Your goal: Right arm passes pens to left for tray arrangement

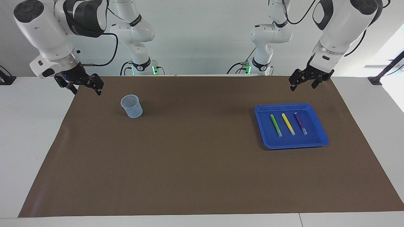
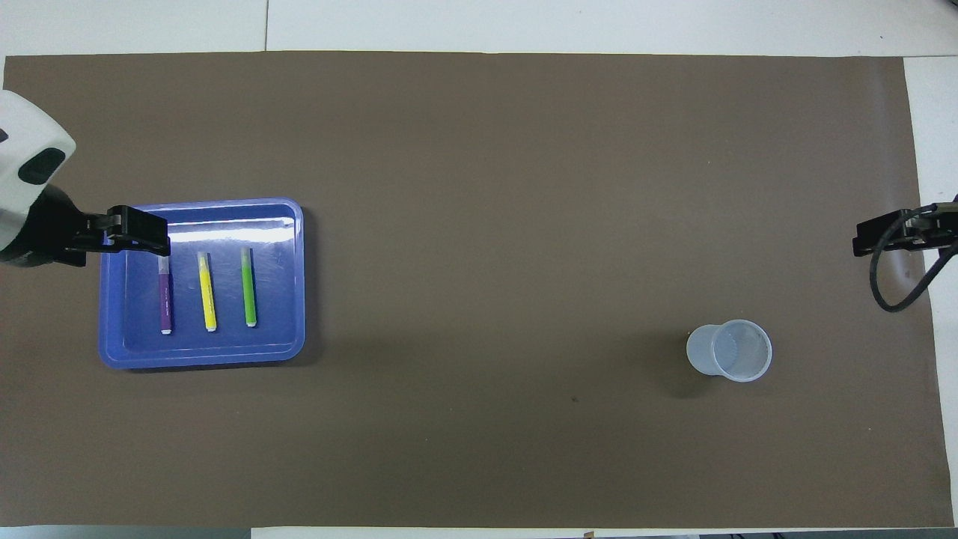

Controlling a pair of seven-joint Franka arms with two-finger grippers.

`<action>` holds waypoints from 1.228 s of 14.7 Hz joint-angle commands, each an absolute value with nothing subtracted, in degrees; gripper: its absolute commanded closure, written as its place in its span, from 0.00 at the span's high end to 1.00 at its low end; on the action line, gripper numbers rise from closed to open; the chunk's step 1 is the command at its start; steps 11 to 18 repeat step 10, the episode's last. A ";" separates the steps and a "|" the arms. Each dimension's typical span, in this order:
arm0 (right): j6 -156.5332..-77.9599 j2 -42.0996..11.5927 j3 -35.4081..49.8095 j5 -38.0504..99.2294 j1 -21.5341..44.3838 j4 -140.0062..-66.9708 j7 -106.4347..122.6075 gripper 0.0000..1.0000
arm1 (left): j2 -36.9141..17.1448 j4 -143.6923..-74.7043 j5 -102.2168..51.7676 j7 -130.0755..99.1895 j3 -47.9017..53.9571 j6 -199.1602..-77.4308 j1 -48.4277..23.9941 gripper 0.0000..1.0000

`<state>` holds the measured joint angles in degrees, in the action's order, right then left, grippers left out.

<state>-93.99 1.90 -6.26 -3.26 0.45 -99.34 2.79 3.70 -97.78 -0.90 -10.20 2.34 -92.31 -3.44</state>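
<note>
A white worktop carries a large brown mat that covers most of its surface. A plain pale wall rises at the robots' end. Bright daylight comes in from a window toward the left arm's end.

No text, label or number anywhere is legible.

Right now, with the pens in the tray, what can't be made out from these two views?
- Overhead view: the left gripper covers one corner of the tray and the far tip of the purple pen.
- Overhead view: the right arm is mostly cut off by the frame edge.
- Both views: any print on the green pen and yellow pen is too small to read.
- Cup: clear, nothing seen inside.
</note>
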 commanded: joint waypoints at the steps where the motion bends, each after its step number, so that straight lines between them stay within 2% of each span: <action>1: -94.75 3.16 -6.24 -2.55 0.26 -100.63 3.52 1.00 | 4.57 -98.53 -1.14 -10.02 2.02 -93.43 -3.17 1.00; 18: -94.75 3.16 -6.24 -2.55 0.26 -100.63 3.52 1.00 | 4.57 -99.05 -1.05 -10.81 2.46 -95.27 -3.87 1.00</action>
